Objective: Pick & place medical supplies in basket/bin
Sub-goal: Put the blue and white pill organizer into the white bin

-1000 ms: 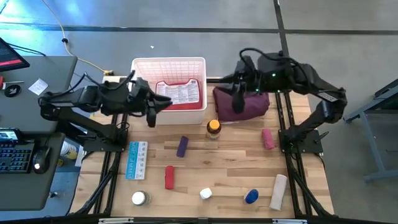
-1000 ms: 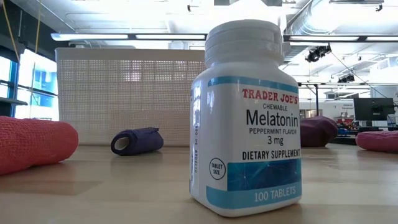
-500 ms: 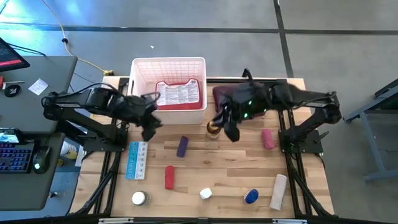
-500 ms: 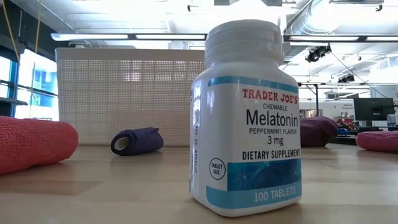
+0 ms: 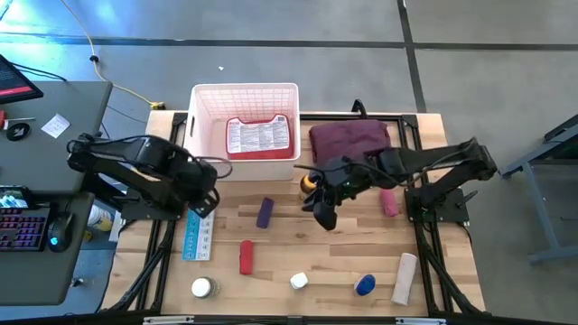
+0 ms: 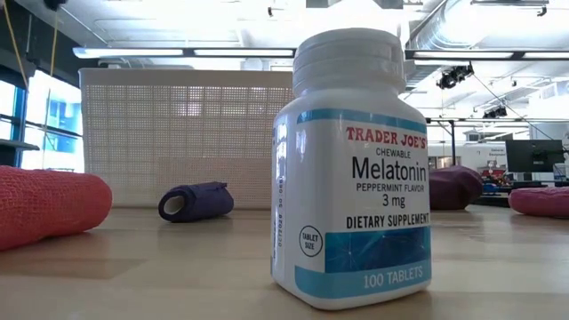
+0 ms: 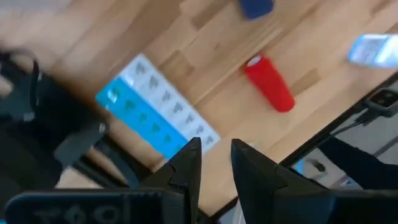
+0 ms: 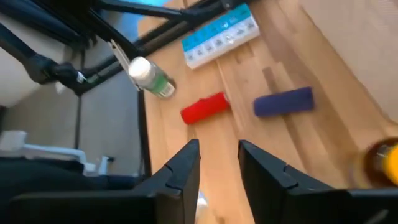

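The white basket (image 5: 206, 101) stands at the table's far side and holds the red first-aid case (image 5: 260, 137). The other supplies lie loose on the wood: a blue-white box (image 7: 158, 112), a red cylinder (image 7: 268, 84), a purple cylinder (image 8: 283, 101) and an amber bottle (image 5: 310, 183). My left gripper (image 7: 216, 163) hangs over the far end of the blue-white box (image 5: 199, 233), pointing steeply down. It is narrowly open and holds nothing. My right gripper (image 8: 219, 163) hovers above mid-table (image 5: 323, 215), near the amber bottle and to the right of the purple cylinder (image 5: 265, 213). It is also narrowly open, with nothing between its fingers.
A maroon cloth bundle (image 5: 350, 144) lies right of the basket. A pink cylinder (image 5: 389, 201), a white cylinder (image 5: 405, 277), a blue item (image 5: 365, 285), a small white-capped bottle (image 5: 299, 281) and a white-lidded jar (image 5: 202, 288) lie toward the near and right edges. A melatonin bottle (image 6: 351, 169) fills the low view.
My left gripper has come down from beside the basket toward the near edge and tipped to point downward, ending over the blue-white box. My right gripper has dropped from over the maroon bundle and swung toward the table's middle, past the amber bottle. No supply has moved.
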You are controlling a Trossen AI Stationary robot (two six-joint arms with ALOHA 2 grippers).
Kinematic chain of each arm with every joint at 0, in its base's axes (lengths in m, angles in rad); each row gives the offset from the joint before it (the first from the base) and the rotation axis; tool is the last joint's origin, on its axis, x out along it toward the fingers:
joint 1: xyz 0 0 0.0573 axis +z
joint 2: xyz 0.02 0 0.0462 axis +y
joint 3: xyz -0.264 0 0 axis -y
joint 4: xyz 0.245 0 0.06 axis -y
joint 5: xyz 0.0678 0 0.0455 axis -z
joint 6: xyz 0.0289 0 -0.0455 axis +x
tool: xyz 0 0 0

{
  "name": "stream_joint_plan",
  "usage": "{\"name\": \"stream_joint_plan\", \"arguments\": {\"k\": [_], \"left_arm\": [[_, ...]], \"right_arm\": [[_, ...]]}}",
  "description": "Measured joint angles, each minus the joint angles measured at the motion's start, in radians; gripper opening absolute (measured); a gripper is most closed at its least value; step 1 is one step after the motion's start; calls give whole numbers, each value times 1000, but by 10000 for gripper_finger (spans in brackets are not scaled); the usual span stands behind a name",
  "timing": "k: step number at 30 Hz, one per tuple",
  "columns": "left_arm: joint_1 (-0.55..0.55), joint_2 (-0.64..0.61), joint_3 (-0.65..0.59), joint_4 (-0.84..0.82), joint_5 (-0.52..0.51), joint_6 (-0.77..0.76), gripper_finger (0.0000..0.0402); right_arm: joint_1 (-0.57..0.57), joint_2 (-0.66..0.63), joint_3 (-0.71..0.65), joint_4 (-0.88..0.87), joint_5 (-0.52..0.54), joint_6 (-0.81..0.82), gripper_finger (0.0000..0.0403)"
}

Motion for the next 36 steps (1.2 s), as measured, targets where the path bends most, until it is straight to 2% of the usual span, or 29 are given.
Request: {"name": "stream_joint_plan", "arguments": {"k": [7, 12, 16, 23, 29, 33, 36], "left_arm": [[-117, 1, -155, 28, 75, -166, 124], [-211, -4, -291, 168, 153, -301, 124], [-309, -4, -376, 305, 209, -487, 124], [-478, -4, -515, 376, 245, -799, 124], [-522, -3, -652, 548, 170, -937, 124], [-522, -3, -737, 700, 57, -1012, 124], [-522, -3, -789, 809, -32, -1089, 124]], "right_arm": [[15, 0, -119, 246, -42, 89, 147], [25, 0, -184, 254, -32, 110, 189], [39, 0, -230, 275, -59, 154, 219], [85, 0, -273, 304, -68, 158, 245], [107, 0, -276, 309, -40, 106, 246], [109, 0, -276, 306, 13, 70, 246], [107, 0, -276, 304, 94, 58, 246]]}}
